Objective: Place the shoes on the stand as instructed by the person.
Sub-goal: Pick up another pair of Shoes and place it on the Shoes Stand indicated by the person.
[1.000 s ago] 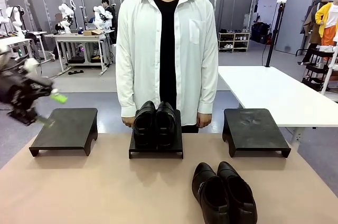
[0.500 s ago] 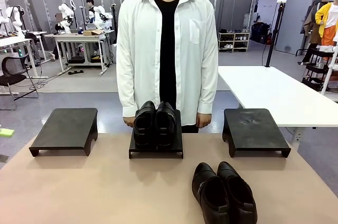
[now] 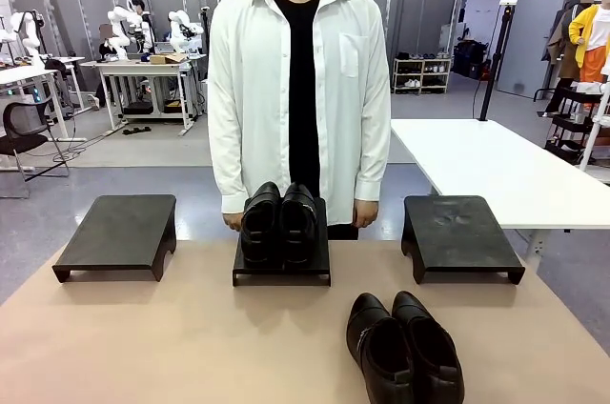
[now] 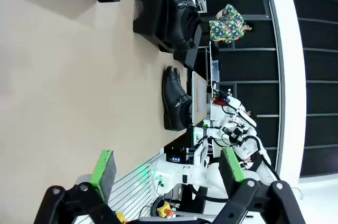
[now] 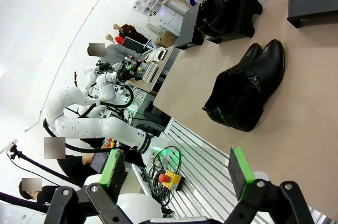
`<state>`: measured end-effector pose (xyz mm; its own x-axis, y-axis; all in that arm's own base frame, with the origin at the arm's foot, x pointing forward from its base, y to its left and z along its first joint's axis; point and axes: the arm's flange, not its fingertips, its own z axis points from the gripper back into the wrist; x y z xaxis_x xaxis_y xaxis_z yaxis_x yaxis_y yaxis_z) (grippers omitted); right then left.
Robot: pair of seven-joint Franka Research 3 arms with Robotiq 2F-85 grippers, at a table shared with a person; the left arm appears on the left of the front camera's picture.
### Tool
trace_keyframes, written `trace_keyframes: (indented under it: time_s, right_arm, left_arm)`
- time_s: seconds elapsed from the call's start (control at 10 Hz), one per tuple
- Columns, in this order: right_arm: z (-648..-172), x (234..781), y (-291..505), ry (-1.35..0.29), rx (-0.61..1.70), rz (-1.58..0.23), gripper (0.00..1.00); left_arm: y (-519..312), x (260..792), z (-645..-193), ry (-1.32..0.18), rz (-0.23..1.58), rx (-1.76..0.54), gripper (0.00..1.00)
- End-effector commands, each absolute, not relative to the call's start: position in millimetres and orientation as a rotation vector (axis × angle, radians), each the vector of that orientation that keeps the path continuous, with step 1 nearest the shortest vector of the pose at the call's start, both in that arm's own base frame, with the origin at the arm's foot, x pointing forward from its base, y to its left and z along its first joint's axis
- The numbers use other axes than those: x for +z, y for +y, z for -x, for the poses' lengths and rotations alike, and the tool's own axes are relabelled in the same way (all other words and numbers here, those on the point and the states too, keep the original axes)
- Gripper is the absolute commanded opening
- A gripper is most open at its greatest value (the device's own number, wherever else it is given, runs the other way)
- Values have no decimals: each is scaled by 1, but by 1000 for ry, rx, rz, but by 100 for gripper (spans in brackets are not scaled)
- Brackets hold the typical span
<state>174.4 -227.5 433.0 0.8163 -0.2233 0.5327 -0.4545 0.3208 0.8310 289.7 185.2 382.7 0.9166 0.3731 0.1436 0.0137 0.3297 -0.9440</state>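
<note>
Front view: two pairs of glossy black leather dress shoes with rounded toes. One pair (image 3: 279,225) sitting side by side atop the middle stand (image 3: 282,273), just in front of the person (image 3: 300,90). Other pair (image 3: 404,347) lying touching on the tan counter (image 3: 172,337), right of centre, toes toward the person. Left stand (image 3: 119,232) and right stand (image 3: 459,235) flanking at the far edge. Left wrist view: left pincer (image 4: 168,154) released, green pads wide apart. Right wrist view: right pincer (image 5: 177,154) likewise released.
</note>
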Motion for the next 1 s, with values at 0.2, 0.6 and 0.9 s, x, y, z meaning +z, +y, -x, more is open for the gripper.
trace_keyframes:
  time_s: [0.2, 0.6, 0.9]
  right_arm:
    - [-173, 434, -228, -656, 178, -1259, 100]
    - [-173, 434, -228, -656, 178, -1259, 100]
    - [-173, 434, -228, -656, 178, -1259, 100]
  left_arm:
    - [185, 383, -290, -366, 1219, 242, 100]
    - [185, 383, -290, -366, 1219, 242, 100]
    - [185, 383, -290, -366, 1219, 242, 100]
